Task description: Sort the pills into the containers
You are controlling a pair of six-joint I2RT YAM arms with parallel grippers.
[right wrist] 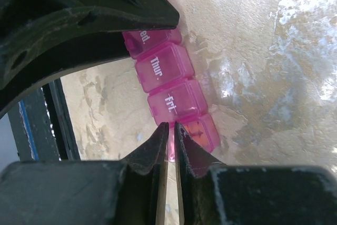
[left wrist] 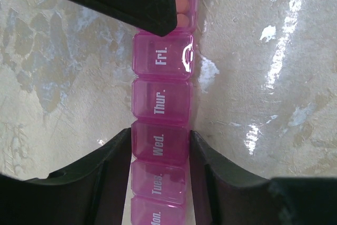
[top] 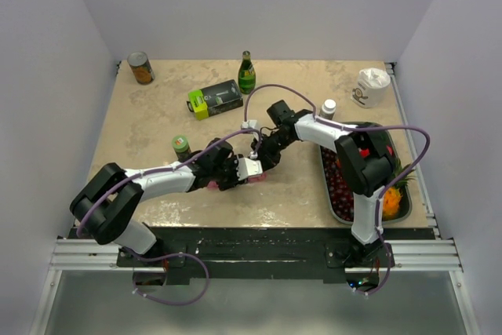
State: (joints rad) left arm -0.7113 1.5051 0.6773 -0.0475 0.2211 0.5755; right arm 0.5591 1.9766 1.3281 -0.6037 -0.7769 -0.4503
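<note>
The pink pill-organiser strip (left wrist: 162,101) lies on the tabletop and shows the labels Mon. to Fri. My left gripper (left wrist: 159,140) is shut on it, with one finger against each side of the Wed. compartment. The end compartment past Fri. is open and holds orange pills (left wrist: 182,12). In the right wrist view the strip (right wrist: 158,72) runs up from my right gripper (right wrist: 169,127), which is shut with nothing seen in it, above that end compartment. In the top view the two grippers, left (top: 235,170) and right (top: 263,158), meet at the table's front centre.
A dark tray (top: 324,170) of fruit stands at the right, with a white-capped bottle (top: 329,107) behind it. A white crumpled cup (top: 371,86), a green bottle (top: 246,73), a green-and-black box (top: 215,100) and a can (top: 140,67) stand at the back. A small jar (top: 181,147) stands left of the grippers.
</note>
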